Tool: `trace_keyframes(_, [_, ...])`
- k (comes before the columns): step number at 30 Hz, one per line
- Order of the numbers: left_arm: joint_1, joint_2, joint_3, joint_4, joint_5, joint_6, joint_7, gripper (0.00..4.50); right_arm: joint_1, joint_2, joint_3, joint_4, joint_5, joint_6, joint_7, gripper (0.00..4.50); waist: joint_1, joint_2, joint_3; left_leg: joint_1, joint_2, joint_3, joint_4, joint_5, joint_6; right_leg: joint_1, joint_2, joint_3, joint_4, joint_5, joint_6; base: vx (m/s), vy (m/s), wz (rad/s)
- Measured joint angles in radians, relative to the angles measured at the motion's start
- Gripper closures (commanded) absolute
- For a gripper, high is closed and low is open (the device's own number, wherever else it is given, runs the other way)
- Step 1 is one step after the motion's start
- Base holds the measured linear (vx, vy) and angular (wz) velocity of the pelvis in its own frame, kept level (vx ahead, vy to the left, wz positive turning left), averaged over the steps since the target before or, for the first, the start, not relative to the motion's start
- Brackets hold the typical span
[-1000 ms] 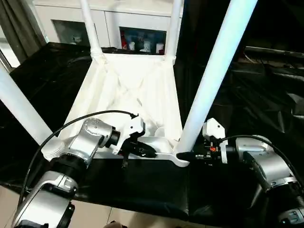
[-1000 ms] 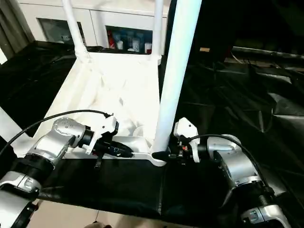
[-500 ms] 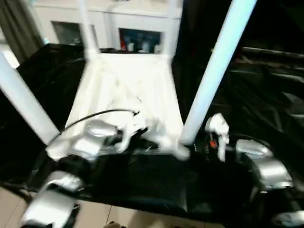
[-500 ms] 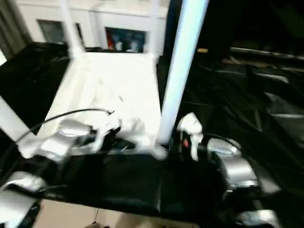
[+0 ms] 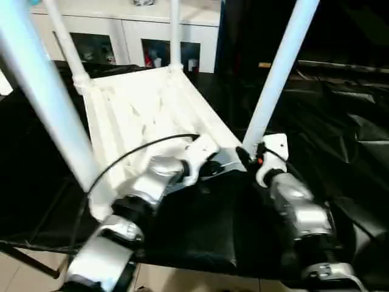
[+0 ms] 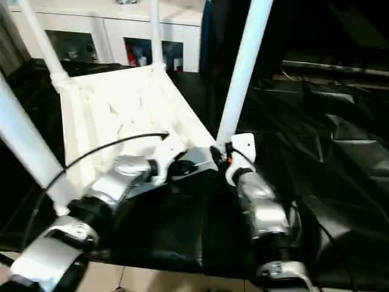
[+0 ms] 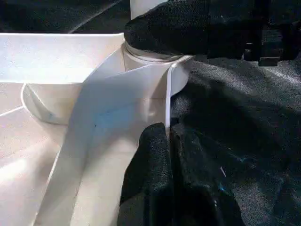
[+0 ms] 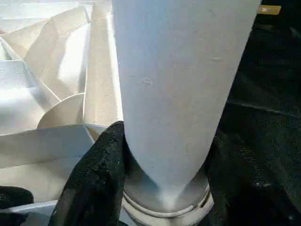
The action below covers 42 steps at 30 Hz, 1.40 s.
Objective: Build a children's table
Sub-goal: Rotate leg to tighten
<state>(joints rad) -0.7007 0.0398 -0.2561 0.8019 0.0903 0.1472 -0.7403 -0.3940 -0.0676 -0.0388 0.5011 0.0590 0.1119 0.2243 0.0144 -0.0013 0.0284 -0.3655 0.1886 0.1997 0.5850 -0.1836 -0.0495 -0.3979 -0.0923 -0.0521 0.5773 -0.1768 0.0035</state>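
My right end effector (image 5: 246,157) clasps the near leg (image 5: 276,76) at its socket, left end effector (image 7: 168,155) pinches the tabletop (image 5: 143,109) rim just beside; best keep both grips firm, turning the upturned table slowly across the surface (image 5: 200,234).

- The children's table (image 5: 143,106) lies upside down on the covered bench (image 5: 200,234), its 4 legs pointing up, 1 at each corner.
- Left gripper (image 7: 168,141) sits at the tabletop's near edge, pinching the rim wall.
- Right gripper (image 8: 160,155) sits at the near right corner, around the near right leg (image 5: 276,76) just above its socket.
- A cabinet (image 5: 130,39) stands behind the bench's far edge.
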Motion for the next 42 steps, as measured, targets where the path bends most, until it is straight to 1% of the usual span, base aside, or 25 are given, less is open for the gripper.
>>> trace_keyframes(2, [-0.001, 0.005, -0.002, 0.000, 0.000, -0.003, -0.013, 4.50, -0.002, -0.012, 0.000, 0.011, 0.008, -0.015, 0.029, 1.80, 0.000, 0.000, 0.000, 0.000, 0.000, 0.000, 0.000, 0.000, 0.000, -0.001, 0.000, 0.000, 0.000, 0.000, 0.000, 0.000, 0.000, 0.00])
trace_keyframes(5, [-0.002, 0.013, -0.002, 0.000, -0.004, -0.004, -0.029, 4.50, -0.004, -0.034, 0.005, 0.012, 0.013, -0.017, 0.094, 1.70, -0.001, 0.000, 0.000, 0.000, 0.000, 0.000, -0.002, 0.000, 0.000, -0.001, 0.000, -0.001, 0.001, 0.000, 0.000, 0.000, 0.000, 0.00])
trace_keyframes(6, [-0.003, 0.018, -0.002, 0.000, -0.006, -0.004, -0.036, 4.50, -0.004, -0.042, 0.007, 0.012, 0.014, -0.017, 0.112, 1.47, -0.001, 0.000, 0.000, 0.000, 0.000, 0.000, -0.003, 0.000, 0.000, -0.001, 0.000, -0.001, 0.001, 0.000, 0.000, 0.000, 0.000, 0.00])
trace_keyframes(9, [-0.006, 0.056, -0.006, -0.006, -0.009, -0.009, -0.095, 4.50, -0.007, -0.110, 0.032, 0.011, 0.028, -0.015, 0.245, 1.47, -0.002, 0.000, 0.000, 0.000, 0.001, 0.000, -0.005, 0.000, 0.000, -0.002, 0.000, -0.001, 0.001, 0.001, -0.001, 0.000, 0.000, 0.00])
trace_keyframes(10, [-0.004, 0.074, -0.008, -0.011, -0.014, -0.015, -0.137, 4.50, -0.008, -0.147, 0.050, 0.008, 0.039, -0.014, 0.327, 1.47, -0.005, 0.001, 0.001, -0.001, 0.001, 0.000, -0.006, 0.000, 0.000, -0.003, 0.000, -0.002, 0.001, 0.002, -0.002, 0.000, 0.000, 0.00])
trace_keyframes(14, [0.005, 0.133, -0.019, -0.036, -0.033, -0.024, -0.261, 4.50, 0.000, -0.243, 0.082, -0.030, 0.072, -0.002, 0.531, 1.47, -0.005, 0.000, 0.001, -0.002, 0.002, 0.000, -0.008, 0.000, 0.000, -0.004, 0.000, -0.005, 0.001, 0.005, -0.007, 0.000, 0.000, 0.00])
trace_keyframes(16, [0.018, 0.182, -0.031, -0.061, -0.048, -0.035, -0.350, 4.50, 0.004, -0.294, 0.105, -0.061, 0.097, 0.000, 0.647, 1.47, -0.001, 0.000, 0.001, -0.003, 0.003, -0.001, -0.010, 0.000, 0.000, -0.005, 0.000, -0.008, 0.001, 0.004, -0.007, 0.000, 0.000, 0.00])
trace_keyframes(18, [0.025, 0.207, -0.036, -0.073, -0.052, -0.046, -0.407, 4.50, 0.003, -0.309, 0.116, -0.078, 0.108, 0.004, 0.708, 1.47, 0.005, 0.000, 0.001, -0.003, 0.004, -0.002, -0.010, 0.000, 0.001, -0.005, 0.001, -0.010, 0.001, 0.004, -0.006, 0.000, 0.000, 0.00])
trace_keyframes(21, [0.032, 0.241, -0.054, -0.095, -0.059, -0.047, -0.495, 4.50, -0.003, -0.330, 0.134, -0.089, 0.130, 0.018, 0.792, 1.47, 0.027, 0.000, 0.002, -0.003, 0.005, -0.001, -0.010, 0.000, 0.000, -0.005, 0.000, -0.011, 0.001, 0.004, -0.006, 0.000, 0.000, 0.00])
trace_keyframes(22, [0.037, 0.256, -0.060, -0.110, -0.067, -0.044, -0.529, 4.50, -0.009, -0.347, 0.153, -0.093, 0.140, 0.030, 0.841, 1.47, 0.033, 0.000, 0.002, -0.004, 0.005, 0.001, -0.009, 0.000, 0.000, -0.005, 0.000, -0.010, 0.001, 0.004, -0.006, 0.000, 0.000, 0.00])
trace_keyframes(24, [0.041, 0.267, -0.066, -0.120, -0.075, -0.041, -0.561, 4.50, -0.012, -0.359, 0.168, -0.098, 0.145, 0.040, 0.891, 1.47, 0.039, -0.002, 0.003, -0.004, 0.005, 0.001, -0.008, 0.000, 0.000, -0.004, -0.001, -0.010, 0.001, 0.004, -0.006, 0.000, 0.000, 0.00])
trace_keyframes(26, [0.045, 0.269, -0.071, -0.130, -0.078, -0.035, -0.583, 4.50, -0.016, -0.375, 0.178, -0.100, 0.149, 0.048, 0.937, 1.47, 0.046, -0.004, 0.004, -0.004, 0.005, 0.002, -0.008, 0.000, 0.000, -0.004, -0.001, -0.010, 0.002, 0.004, -0.007, 0.000, 0.000, 0.00])
trace_keyframes(27, [0.046, 0.269, -0.071, -0.132, -0.080, -0.034, -0.586, 4.50, -0.018, -0.378, 0.179, -0.100, 0.150, 0.052, 0.944, 1.47, 0.047, -0.005, 0.005, -0.004, 0.005, 0.002, -0.007, 0.000, 0.000, -0.005, -0.001, -0.010, 0.002, 0.004, -0.007, 0.000, 0.000, 0.00])
trace_keyframes(36, [0.056, 0.275, -0.074, -0.151, -0.088, -0.023, -0.599, 4.50, -0.029, -0.401, 0.192, -0.100, 0.153, 0.056, 0.988, 1.47, 0.047, -0.007, 0.006, -0.004, 0.005, 0.002, -0.008, 0.000, 0.000, -0.005, -0.001, -0.010, 0.003, 0.004, -0.007, 0.000, 0.000, 0.00])
trace_keyframes(38, [0.057, 0.277, -0.074, -0.151, -0.089, -0.023, -0.605, 4.50, -0.030, -0.414, 0.203, -0.100, 0.149, 0.055, 0.998, 1.47, 0.048, -0.007, 0.006, -0.004, 0.005, 0.002, -0.007, 0.000, 0.000, -0.005, -0.001, -0.010, 0.003, 0.004, -0.007, 0.000, 0.000, 0.00])
trace_keyframes(42, [0.057, 0.282, -0.074, -0.152, -0.089, -0.023, -0.607, 4.50, -0.030, -0.416, 0.206, -0.096, 0.138, 0.049, 1.002, 1.47, 0.047, -0.007, 0.006, -0.004, 0.005, 0.002, -0.007, 0.000, 0.000, -0.005, -0.001, -0.010, 0.003, 0.004, -0.007, 0.000, 0.000, 0.00])
